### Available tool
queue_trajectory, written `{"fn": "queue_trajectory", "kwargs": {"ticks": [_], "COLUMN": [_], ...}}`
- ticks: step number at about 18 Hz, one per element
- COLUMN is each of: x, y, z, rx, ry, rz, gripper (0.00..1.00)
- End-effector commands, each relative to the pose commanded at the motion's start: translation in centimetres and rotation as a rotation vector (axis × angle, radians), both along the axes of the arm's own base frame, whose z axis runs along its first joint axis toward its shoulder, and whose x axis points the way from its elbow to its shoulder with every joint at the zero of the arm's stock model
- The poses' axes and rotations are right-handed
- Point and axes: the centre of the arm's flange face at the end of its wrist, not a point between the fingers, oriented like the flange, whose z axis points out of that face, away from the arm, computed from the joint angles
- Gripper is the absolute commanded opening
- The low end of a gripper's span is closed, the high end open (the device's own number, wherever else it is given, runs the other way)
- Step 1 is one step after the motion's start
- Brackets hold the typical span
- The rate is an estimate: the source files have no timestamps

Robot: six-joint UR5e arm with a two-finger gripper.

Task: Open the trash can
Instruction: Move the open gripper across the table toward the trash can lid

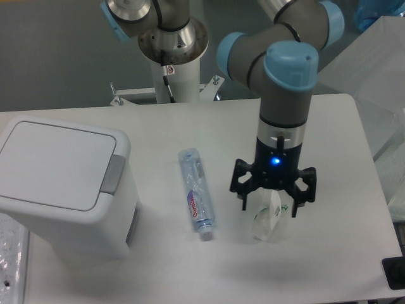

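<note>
The trash can (60, 183) is a big white bin at the left of the table, its flat lid down and a grey push-button (114, 174) on its right rim. My gripper (271, 201) hangs open well to the right of it, above the table, with its fingers spread over a crumpled clear wrapper (266, 217). Nothing is held between the fingers.
A flattened clear plastic bottle (196, 192) lies between the bin and the gripper. The arm's white base column (172, 60) stands at the back of the table. A black object (393, 273) sits at the front right corner.
</note>
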Motion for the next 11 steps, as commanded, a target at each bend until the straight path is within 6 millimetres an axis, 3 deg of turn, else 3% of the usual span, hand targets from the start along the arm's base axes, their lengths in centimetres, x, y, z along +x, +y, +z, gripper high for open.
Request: {"fn": "queue_trajectory", "kwargs": {"ticks": [7,11], "x": [3.6,6.6], "y": [0.2,1.4], "z": [4.2,3.7], "rx": [0.169,0.169], "ry": [-0.150,-0.182], "rz": [0.020,-0.019], "gripper": [1.00,1.00]}}
